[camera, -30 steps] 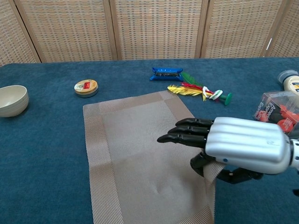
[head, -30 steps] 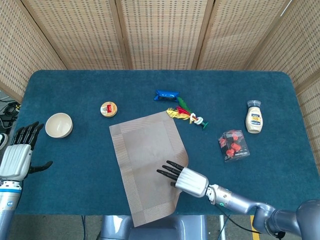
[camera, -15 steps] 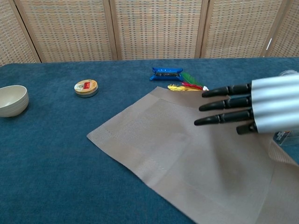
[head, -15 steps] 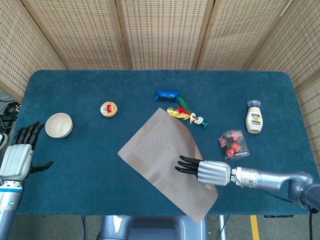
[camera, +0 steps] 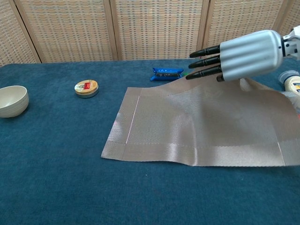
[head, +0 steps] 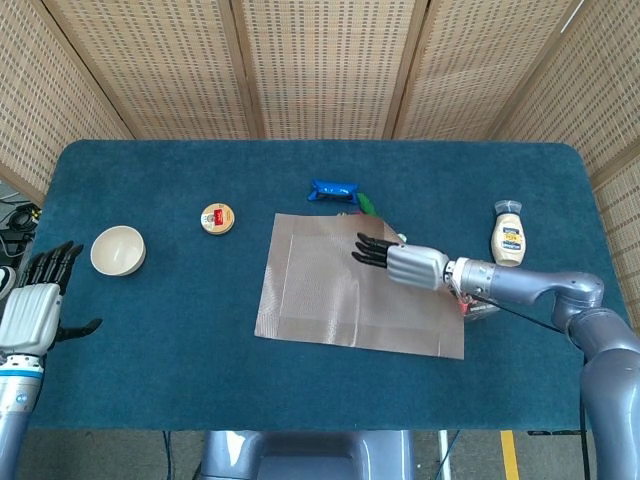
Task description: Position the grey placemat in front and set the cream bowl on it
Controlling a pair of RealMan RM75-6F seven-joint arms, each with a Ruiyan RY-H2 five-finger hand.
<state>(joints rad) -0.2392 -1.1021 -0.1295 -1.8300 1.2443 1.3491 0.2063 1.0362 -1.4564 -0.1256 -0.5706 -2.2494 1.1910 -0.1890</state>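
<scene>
The grey placemat [head: 350, 295] lies across the middle of the blue table, long side left to right. Its far right part is lifted off the cloth, as the chest view of the placemat [camera: 197, 126] shows. My right hand [head: 405, 262] holds that raised far edge, fingers stretched flat over the top and pointing left; in the chest view the right hand [camera: 243, 54] hangs above the mat's back right. The cream bowl [head: 118, 250] stands upright at the far left, also seen as the bowl [camera: 11, 101]. My left hand [head: 35, 300] hovers open near it, off the table's left edge.
A round tin [head: 217, 218] sits between bowl and mat. A blue packet [head: 333, 189] lies just behind the mat, with a feather toy [head: 365, 205] mostly covered by it. A mayonnaise bottle [head: 509, 238] stands at the right, and a red box [head: 480, 305] peeks out beside the mat's right edge.
My right hand swung the placemat around and carried it toward the back right; it now lies lengthwise across the middle. The hand went from near the front edge to mid-table. The left hand stayed.
</scene>
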